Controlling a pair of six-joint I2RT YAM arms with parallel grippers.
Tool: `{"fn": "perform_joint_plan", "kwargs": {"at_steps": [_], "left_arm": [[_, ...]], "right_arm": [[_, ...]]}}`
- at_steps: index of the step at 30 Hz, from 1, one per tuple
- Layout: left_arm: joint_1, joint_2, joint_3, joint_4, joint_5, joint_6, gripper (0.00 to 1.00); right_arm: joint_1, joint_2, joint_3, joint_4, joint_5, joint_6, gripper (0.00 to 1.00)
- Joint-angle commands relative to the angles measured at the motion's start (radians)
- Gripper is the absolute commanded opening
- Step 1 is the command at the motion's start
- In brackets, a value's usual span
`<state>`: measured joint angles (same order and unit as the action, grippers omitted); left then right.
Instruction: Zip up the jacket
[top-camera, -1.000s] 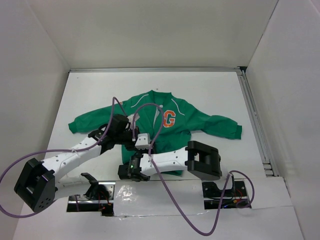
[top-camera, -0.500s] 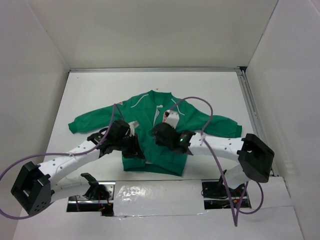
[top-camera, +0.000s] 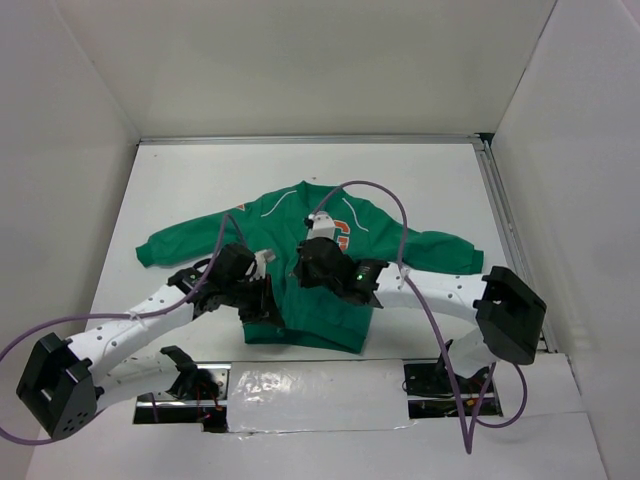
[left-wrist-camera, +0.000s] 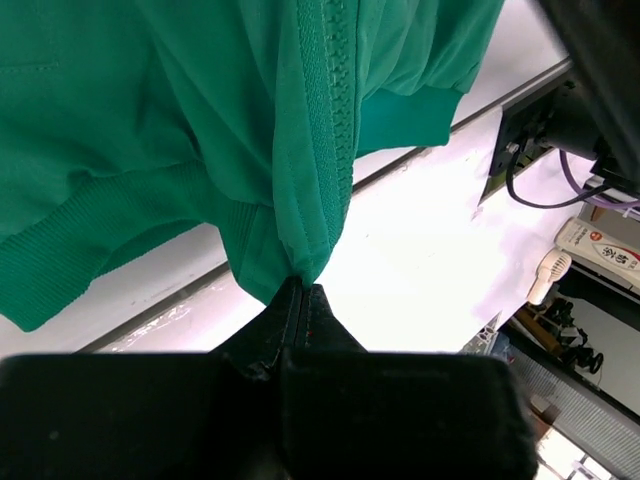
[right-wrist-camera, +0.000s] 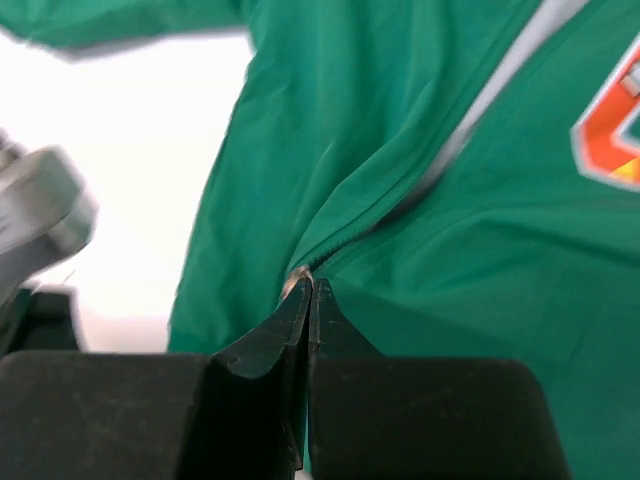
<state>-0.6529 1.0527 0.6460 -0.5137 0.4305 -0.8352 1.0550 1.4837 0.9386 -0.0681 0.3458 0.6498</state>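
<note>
The jacket (top-camera: 325, 318) is matt green cloth, smooth and finely woven over the body. It has a ribbed knit hem (left-wrist-camera: 90, 245) and a zip (left-wrist-camera: 335, 120) of moulded green teeth that look like plastic. The left gripper (left-wrist-camera: 300, 298) and right gripper (right-wrist-camera: 308, 290) are matt black plastic. The left arm (top-camera: 130, 330) and right arm (top-camera: 440, 292) have smooth white plastic shells, and the purple cable (top-camera: 401, 216) looks slightly glossy. The table (top-camera: 200, 180) is smooth matt white, with a shiny, crinkled strip (top-camera: 300, 385) along its near edge and a metal rail (top-camera: 510, 250) along its right edge.

Left arm (top-camera: 130, 325), right arm (top-camera: 440, 292): white links, black joints (top-camera: 510, 315), purple cables (top-camera: 375, 188); black left gripper (left-wrist-camera: 300, 292), right gripper (right-wrist-camera: 306, 285).
</note>
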Motion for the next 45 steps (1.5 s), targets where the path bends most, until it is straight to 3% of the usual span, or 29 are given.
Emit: {"fn": "perform_joint_plan", "kwargs": {"at_steps": [1,7,14,17,21,24,29,34,39,42,43,44,45], "left_arm": [[-0.005,-0.039,0.0,-0.054,0.071,0.033,0.0],[-0.005,-0.051,-0.016,-0.052,0.088,0.03,0.0],[-0.008,-0.068,-0.031,-0.055,0.113,0.028,0.0],[-0.011,-0.077,-0.039,-0.06,0.102,0.019,0.0],[-0.013,-0.072,-0.058,-0.055,0.093,0.002,0.0],[-0.011,-0.033,-0.086,-0.014,0.134,0.008,0.0],[-0.022,0.056,-0.149,0.096,0.224,0.033,0.0],[-0.037,0.145,-0.163,0.152,0.228,0.028,0.0],[-0.056,0.144,-0.147,0.124,0.197,0.028,0.0],[-0.057,0.132,-0.149,0.116,0.189,0.027,0.0],[-0.057,0.13,-0.154,0.116,0.191,0.025,0.0],[-0.057,0.13,-0.152,0.121,0.191,0.027,0.0],[-0.057,0.13,-0.154,0.122,0.194,0.025,0.0]], "right_arm": [[-0.061,0.026,0.068,0.031,0.157,-0.056,0.0],[-0.203,0.134,0.147,0.046,0.315,-0.062,0.0],[-0.394,0.306,0.336,0.126,0.277,-0.131,0.0],[-0.449,0.36,0.462,0.056,0.242,-0.185,0.0],[-0.353,0.189,0.199,0.185,0.057,-0.295,0.0],[-0.297,0.092,0.108,0.11,-0.242,-0.212,0.0],[-0.13,0.033,-0.007,0.102,-0.229,-0.176,0.0],[-0.105,0.124,0.034,0.033,-0.307,-0.127,0.0],[-0.087,0.156,0.02,-0.018,-0.341,-0.108,0.21],[-0.09,0.158,0.012,-0.05,-0.341,-0.111,0.46],[-0.087,0.161,0.012,-0.058,-0.329,-0.111,0.78],[-0.087,0.165,0.011,-0.053,-0.318,-0.108,0.86],[-0.087,0.167,0.002,-0.047,-0.321,-0.11,0.87]]}}
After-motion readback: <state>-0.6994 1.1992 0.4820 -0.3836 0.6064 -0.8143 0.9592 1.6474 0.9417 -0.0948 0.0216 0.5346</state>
